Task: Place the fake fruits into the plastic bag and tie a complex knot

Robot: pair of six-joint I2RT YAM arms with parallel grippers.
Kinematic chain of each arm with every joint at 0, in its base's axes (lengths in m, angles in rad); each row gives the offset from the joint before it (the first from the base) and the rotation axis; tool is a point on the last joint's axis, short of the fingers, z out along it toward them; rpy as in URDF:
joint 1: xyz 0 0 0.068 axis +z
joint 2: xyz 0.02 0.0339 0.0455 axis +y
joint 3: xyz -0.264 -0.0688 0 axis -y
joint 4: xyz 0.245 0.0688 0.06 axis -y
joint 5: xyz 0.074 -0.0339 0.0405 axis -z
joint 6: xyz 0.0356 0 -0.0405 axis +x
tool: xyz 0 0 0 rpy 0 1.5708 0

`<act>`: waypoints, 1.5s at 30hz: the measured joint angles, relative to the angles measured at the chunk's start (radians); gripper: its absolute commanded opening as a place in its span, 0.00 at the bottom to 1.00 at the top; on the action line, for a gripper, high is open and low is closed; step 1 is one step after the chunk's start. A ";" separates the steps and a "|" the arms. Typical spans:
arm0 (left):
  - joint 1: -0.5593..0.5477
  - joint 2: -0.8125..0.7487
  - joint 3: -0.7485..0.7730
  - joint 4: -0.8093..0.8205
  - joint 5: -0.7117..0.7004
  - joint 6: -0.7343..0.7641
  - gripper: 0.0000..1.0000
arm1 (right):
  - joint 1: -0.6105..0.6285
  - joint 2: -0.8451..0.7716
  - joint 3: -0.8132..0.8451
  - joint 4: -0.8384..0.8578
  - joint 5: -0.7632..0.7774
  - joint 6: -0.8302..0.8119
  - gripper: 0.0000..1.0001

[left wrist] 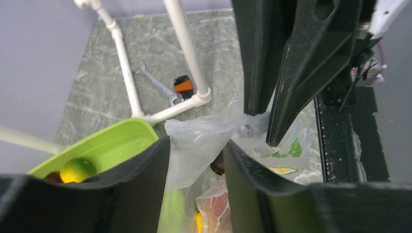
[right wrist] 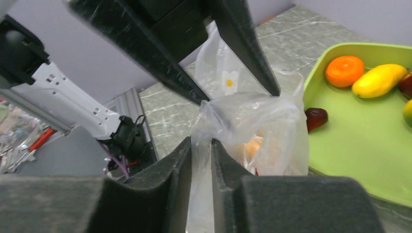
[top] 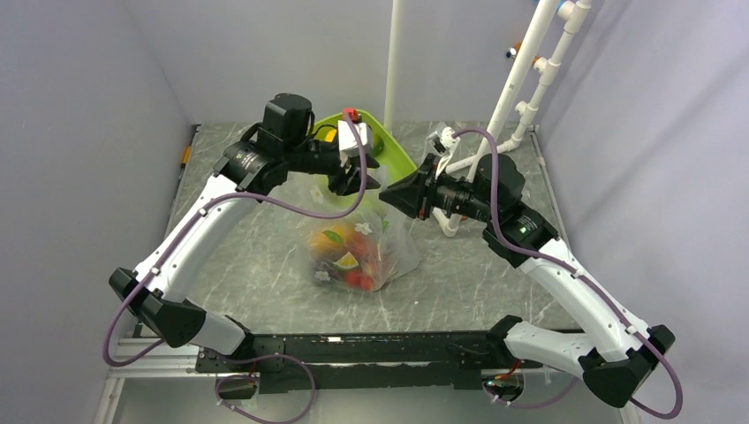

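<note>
The clear plastic bag (top: 389, 252) lies mid-table with several fake fruits (top: 344, 256) inside. Its mouth is pulled up into a bunched gather (right wrist: 218, 108); whether that is a tied knot I cannot tell. My right gripper (right wrist: 200, 141) is shut on a thin strand of the bag just below the gather. My left gripper (left wrist: 197, 143) stands open, and a loose flap of the bag (left wrist: 194, 141) hangs between its fingers. In the lime green tray (right wrist: 359, 145) lie an orange (right wrist: 344, 70), a yellow oblong (right wrist: 378, 80) and a dark maroon fruit (right wrist: 316, 118).
The green tray (top: 402, 155) sits just behind the bag, under my left wrist. A white pipe frame (top: 521, 88) stands at the back right, with a wrench (left wrist: 155, 82) and an orange-black tool (left wrist: 183, 86) on the table near it. Grey walls close both sides.
</note>
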 measured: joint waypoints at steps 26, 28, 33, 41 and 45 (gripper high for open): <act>0.160 -0.095 -0.160 0.370 0.459 -0.333 0.00 | 0.002 0.061 0.003 0.042 -0.067 -0.322 0.83; 0.160 -0.095 -0.160 0.387 0.460 -0.365 0.00 | 0.005 0.071 -0.004 0.072 -0.083 -0.323 0.70; 0.161 -0.095 -0.159 0.432 0.443 -0.456 0.00 | 0.021 0.069 -0.108 0.155 -0.119 -0.367 0.17; 0.207 -0.100 -0.151 0.341 0.388 -0.390 0.86 | 0.025 0.061 -0.215 0.158 -0.127 -0.435 0.00; 0.227 -0.120 -0.076 0.081 0.327 -0.053 1.00 | 0.025 0.047 -0.217 0.157 -0.129 -0.442 0.00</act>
